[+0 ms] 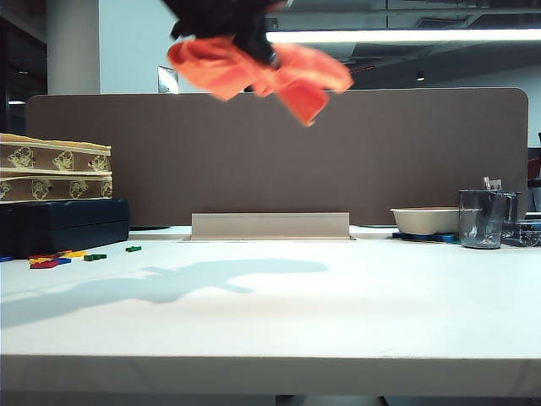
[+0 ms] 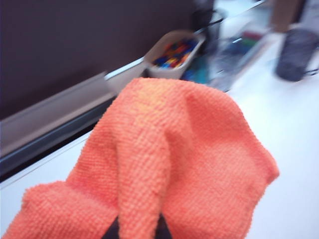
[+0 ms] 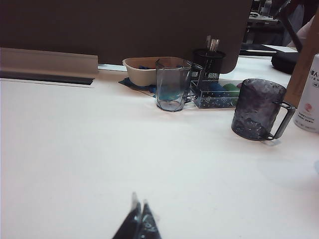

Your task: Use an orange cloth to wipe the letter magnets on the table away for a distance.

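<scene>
Left claw [image 1: 245,38] hangs high above the worktop [image 1: 279,313], clamped on the cloth [image 1: 258,72], whose long axis runs roughly level across the exterior view, blurred. Magnets [image 1: 63,257] lie scattered at the worktop's far left. Right claw [image 3: 138,219], tips together, sits low over bare worktop.
</scene>
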### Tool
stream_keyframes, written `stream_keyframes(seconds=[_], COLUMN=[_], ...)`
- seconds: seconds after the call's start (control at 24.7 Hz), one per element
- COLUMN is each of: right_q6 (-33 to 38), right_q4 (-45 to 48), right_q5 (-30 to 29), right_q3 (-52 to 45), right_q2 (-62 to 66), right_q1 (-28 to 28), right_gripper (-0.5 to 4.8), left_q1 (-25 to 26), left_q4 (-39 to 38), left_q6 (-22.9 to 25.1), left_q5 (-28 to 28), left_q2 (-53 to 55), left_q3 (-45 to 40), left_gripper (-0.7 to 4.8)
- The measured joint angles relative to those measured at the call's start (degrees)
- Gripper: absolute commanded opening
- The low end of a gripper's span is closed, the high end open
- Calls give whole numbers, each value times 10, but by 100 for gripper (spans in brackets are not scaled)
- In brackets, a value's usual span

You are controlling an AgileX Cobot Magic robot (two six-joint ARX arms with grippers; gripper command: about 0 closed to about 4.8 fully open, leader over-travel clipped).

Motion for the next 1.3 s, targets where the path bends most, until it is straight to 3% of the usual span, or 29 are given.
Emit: stream_keyframes(seconds=[0.28, 0.69, 1.3], right_q6=[0, 0, 0], right_q4=[0, 0, 0], right_q5=[0, 0, 0], right_q3=[0, 0, 0], right_q2=[0, 0, 0], right_q1=[0, 0, 0], right_gripper=[-5, -5, -5], left_q1=[-57, -66, -66], left_q4=[0, 24, 191], left_q6=[0, -25, -63], left_q5=[-15, -40, -35], left_q2=[-44, -160, -161], left_q3=[-36, -240, -463], left_gripper=[16, 16, 17])
